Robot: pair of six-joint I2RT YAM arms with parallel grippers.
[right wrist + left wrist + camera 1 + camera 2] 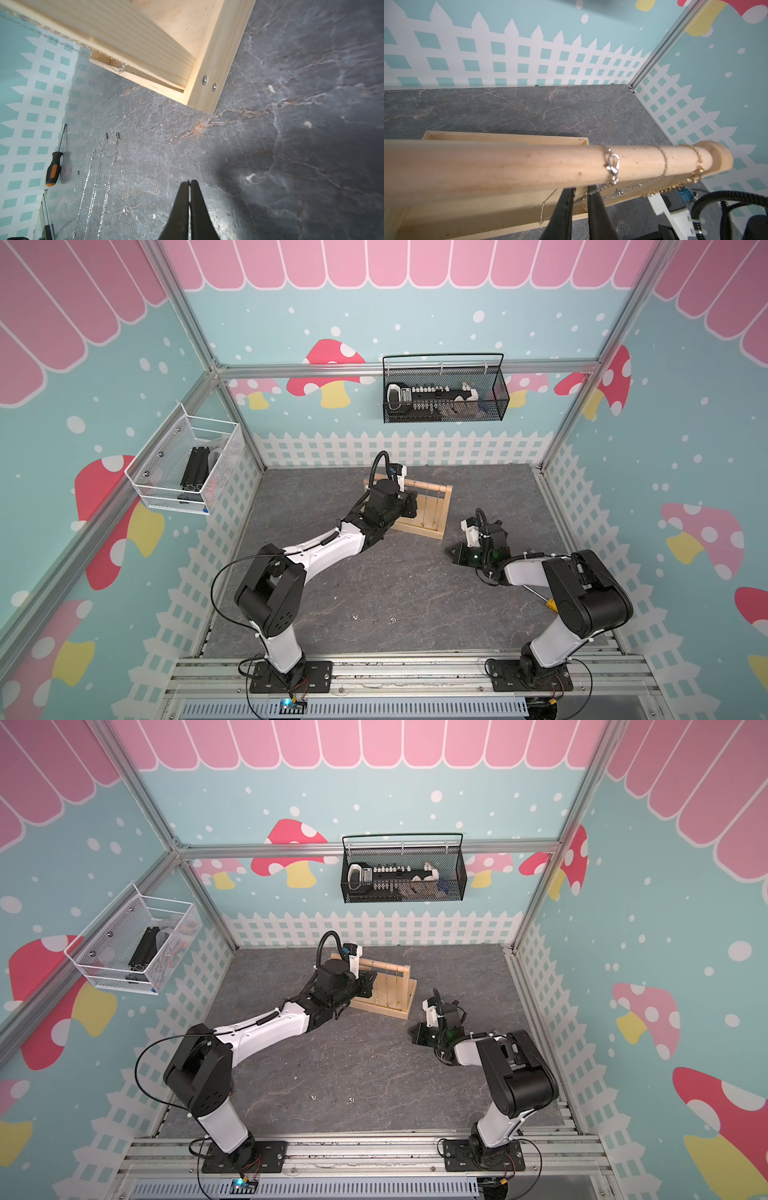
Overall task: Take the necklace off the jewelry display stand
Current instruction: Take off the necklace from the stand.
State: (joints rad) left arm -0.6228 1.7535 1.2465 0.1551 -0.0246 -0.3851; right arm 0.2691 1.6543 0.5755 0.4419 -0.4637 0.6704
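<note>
Stand: the jewelry display stand (434, 531) sits just below the centre of the frame in both top views, on the grey tabletop (374, 593), askew to the back wall.
Open room: bare tabletop runs above the stand up to the fence-print wall, and below it down to the arm bases. The stand's lower right corner lies near the right arm.
Necklace: the silver necklace (612, 164) loops over the dowel rod (508, 164) with its lobster clasp on the rod. A thin silver chain (665, 164) and a gold chain (699, 164) hang beside it, toward the end board.
Left gripper (580, 192): just under the rod, with hanging strands crossing the narrow gap between its fingers. The rod hides the tips, so I cannot tell whether it pinches a chain.
Right gripper (189, 182): clenched on nothing, low over the tabletop, apart from the stand's corner.
Loose items: silver chains (104, 176) lie stretched out on the tabletop, and a screwdriver (54, 168) lies at the foot of the wall.
Hidden: the left arm's wrist covers the stand's left end in both top views, where the hung chains read only as faint lines. The wrist frame cuts off one end of the rod.
</note>
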